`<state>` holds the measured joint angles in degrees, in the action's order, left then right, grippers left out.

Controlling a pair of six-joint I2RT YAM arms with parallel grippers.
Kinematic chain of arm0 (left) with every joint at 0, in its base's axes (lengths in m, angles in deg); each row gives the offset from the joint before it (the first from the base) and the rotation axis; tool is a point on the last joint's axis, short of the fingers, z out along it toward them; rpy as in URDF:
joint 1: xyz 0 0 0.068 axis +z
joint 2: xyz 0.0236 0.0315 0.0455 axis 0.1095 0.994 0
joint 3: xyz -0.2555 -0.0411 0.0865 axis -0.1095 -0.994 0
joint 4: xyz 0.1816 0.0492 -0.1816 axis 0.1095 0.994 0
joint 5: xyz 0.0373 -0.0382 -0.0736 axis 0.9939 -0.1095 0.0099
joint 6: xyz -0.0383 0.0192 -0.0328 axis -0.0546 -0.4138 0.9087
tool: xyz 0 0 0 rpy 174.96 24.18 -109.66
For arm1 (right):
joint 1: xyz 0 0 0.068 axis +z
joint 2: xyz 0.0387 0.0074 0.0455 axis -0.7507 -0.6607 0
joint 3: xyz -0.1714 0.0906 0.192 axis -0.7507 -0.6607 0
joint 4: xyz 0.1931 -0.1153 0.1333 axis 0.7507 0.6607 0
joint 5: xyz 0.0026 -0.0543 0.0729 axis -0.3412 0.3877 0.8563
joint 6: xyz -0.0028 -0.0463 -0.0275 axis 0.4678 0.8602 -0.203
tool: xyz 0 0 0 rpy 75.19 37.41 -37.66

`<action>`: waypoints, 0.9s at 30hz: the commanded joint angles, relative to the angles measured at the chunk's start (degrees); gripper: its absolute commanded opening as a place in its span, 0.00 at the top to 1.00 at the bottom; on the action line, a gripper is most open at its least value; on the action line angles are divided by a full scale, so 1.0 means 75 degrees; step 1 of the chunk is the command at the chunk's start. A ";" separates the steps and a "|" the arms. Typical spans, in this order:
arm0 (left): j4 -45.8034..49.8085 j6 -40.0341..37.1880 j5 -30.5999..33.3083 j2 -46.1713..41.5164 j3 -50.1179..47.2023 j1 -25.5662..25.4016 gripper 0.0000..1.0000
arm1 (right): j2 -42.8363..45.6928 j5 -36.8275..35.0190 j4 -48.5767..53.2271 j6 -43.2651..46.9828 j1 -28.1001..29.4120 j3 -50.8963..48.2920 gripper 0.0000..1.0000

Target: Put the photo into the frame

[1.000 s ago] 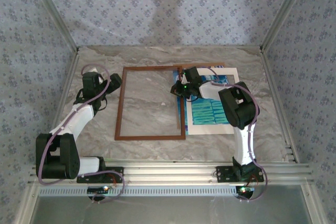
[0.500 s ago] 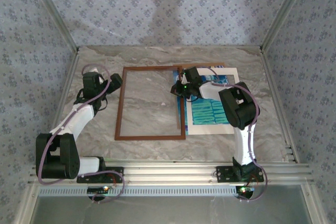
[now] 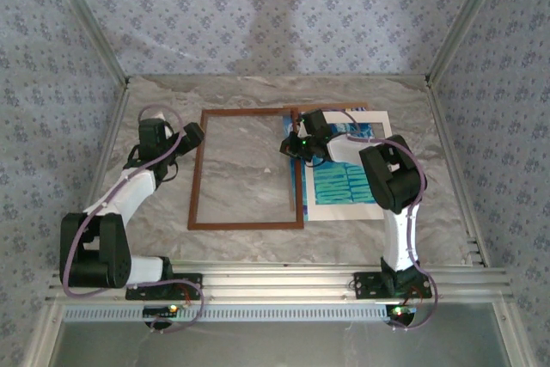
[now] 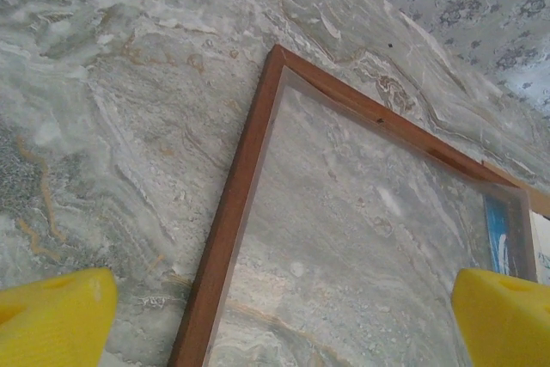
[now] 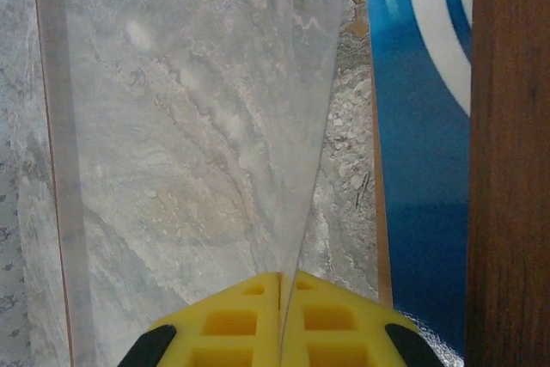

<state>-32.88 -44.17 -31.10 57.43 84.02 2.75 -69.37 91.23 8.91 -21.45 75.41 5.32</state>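
1. Your left pincer (image 4: 284,315) has its yellow fingers (image 4: 56,311) wide apart and holds nothing
2. The frame (image 4: 225,229) lies flat on the bench (image 4: 103,126). Its left rail runs up between the two fingers, nearer the left one, and its far corner is ahead of the pincer
3. Your right pincer (image 5: 282,285) has its pads (image 5: 232,324) pressed together, clamped on the edge of a clear pane (image 5: 189,126). The pane spreads ahead and to the left of the pincer
4. The photo (image 5: 421,169) is just right of the right pincer, a blue strip between the pane's edge and a brown wood rail of the frame at the far right of that view
5. From the top camera, the left pincer sits at the frame's far left corner and the right pincer over the frame's right rail near its far end
6. From the same camera, most of the photo lies outside the frame, on the side of the rail away from the left pincer. A white mat (image 3: 344,211) lies around it and the right arm covers part of it
7. The left wrist camera shows a blue sliver of the photo inside the frame's right rail, ahead of the right finger
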 commanded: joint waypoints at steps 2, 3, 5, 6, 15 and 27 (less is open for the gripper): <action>-0.0048 -0.0190 -0.0267 0.0156 0.0275 -0.0061 0.01 | 0.0189 -0.0087 0.0165 0.0018 -0.0024 -0.0056 1.00; -0.0048 -0.0195 -0.0267 0.0175 0.0291 -0.0065 0.01 | 0.0198 -0.0087 0.0158 0.0015 -0.0023 -0.0066 1.00; -0.0037 -0.0201 -0.0290 0.0187 0.0302 -0.0060 0.00 | 0.0221 -0.0110 0.0177 0.0019 -0.0028 -0.0089 1.00; -0.0024 -0.0212 -0.0306 0.0208 0.0304 -0.0072 0.01 | 0.0224 -0.0116 0.0168 0.0019 -0.0039 -0.0101 1.00; 0.0153 -0.0318 -0.0521 0.0427 0.0502 -0.0133 0.01 | 0.0213 -0.0128 0.0174 0.0008 -0.0019 -0.0101 1.00; 0.0164 -0.0353 -0.0494 0.0485 0.0557 -0.0134 0.01 | 0.0242 -0.0145 0.0224 0.0026 -0.0021 -0.0101 1.00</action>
<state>-32.35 -45.61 -34.16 60.60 86.17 2.03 -69.13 91.03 8.93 -21.43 75.41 5.18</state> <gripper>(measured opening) 0.992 0.055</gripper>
